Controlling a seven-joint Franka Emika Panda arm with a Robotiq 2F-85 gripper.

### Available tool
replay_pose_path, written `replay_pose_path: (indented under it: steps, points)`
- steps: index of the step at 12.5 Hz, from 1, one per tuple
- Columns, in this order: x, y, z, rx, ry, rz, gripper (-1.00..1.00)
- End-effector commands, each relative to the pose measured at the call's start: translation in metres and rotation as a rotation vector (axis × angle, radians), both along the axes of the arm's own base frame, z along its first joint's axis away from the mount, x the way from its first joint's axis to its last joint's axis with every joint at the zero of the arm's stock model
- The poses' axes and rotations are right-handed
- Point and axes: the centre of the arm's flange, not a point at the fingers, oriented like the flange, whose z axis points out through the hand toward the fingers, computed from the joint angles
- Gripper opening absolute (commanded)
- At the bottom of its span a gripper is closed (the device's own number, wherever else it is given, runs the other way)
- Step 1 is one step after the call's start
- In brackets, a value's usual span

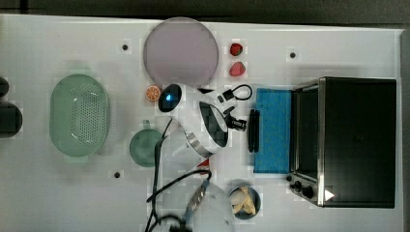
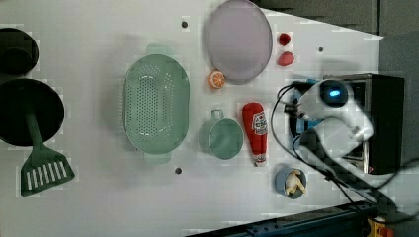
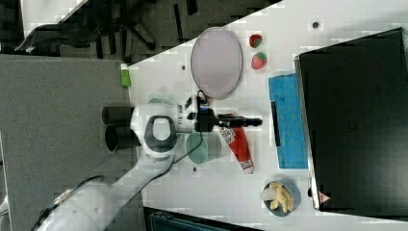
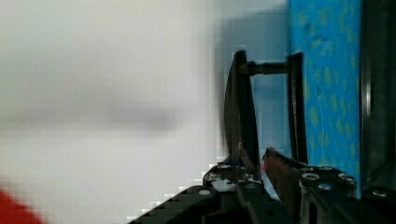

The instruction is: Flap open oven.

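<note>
top view: the oven [image 1: 355,140] sits at the table's [image 1: 58,193] right end, door already down flat, its handle [image 1: 253,130] running top to bottom just right of the gripper [image 1: 240,124]. right view: the gripper [image 3: 255,122] stops just short of it. wrist view: narrow fingers [image 4: 280,163] straddle the bar [image 4: 240,109], not clamped.

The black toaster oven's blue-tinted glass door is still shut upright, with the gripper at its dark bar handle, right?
No. In the top view the black toaster oven has its blue-tinted glass door flapped down flat, with the gripper at its dark bar handle.
</note>
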Motion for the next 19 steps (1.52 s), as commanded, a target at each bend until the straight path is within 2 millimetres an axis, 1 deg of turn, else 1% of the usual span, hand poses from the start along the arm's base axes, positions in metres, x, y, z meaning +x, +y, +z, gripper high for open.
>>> replay_pose_path:
  steps: [1,4,6,8,9,10,12,14,15,17,19]
  points:
    - [0.032,0.0,0.103,0.124,-0.232,-0.183,-0.65]
    - [0.024,-0.005,0.172,0.305,-0.296,-0.415,-0.65]
    - [0.015,-0.012,0.228,0.421,-0.339,-0.527,-0.65]
    - [-0.001,-0.021,0.281,0.451,-0.348,-0.562,-0.65]
    - [-0.011,-0.026,0.303,0.451,-0.34,-0.593,-0.65]
    - [-0.021,-0.027,0.323,0.445,-0.33,-0.639,-0.65]
    - [-0.04,-0.025,0.357,0.433,-0.285,-0.664,-0.65]
    - [-0.055,-0.021,0.381,0.423,-0.242,-0.666,-0.65]
    - [-0.057,-0.022,0.39,0.429,-0.255,-0.663,-0.65]
    - [-0.057,-0.024,0.397,0.436,-0.27,-0.663,-0.65]
    - [-0.056,-0.023,0.394,0.433,-0.265,-0.663,-0.65]
